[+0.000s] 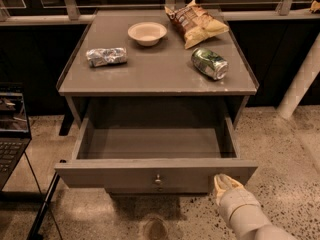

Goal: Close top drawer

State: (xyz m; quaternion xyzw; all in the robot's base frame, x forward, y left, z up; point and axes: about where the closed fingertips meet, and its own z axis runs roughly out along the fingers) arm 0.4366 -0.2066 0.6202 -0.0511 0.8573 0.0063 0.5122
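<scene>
The top drawer (pixel 125 176) of the grey cabinet stands pulled far out, and its inside is empty. Its flat front panel has a small round metal knob (pixel 158 178) at the centre. My gripper (pixel 222 182) comes in from the bottom right, and its pale tip is against the right part of the drawer front, just under the top edge. The lower drawers are hidden under the open one.
On the cabinet top (pixel 150 74) lie a white bowl (pixel 147 33), a crushed silver can (pixel 106 56), a green can on its side (pixel 210 63) and a chip bag (pixel 196 21). A laptop (pixel 11 129) stands at the left. A white post (pixel 300 84) rises at the right.
</scene>
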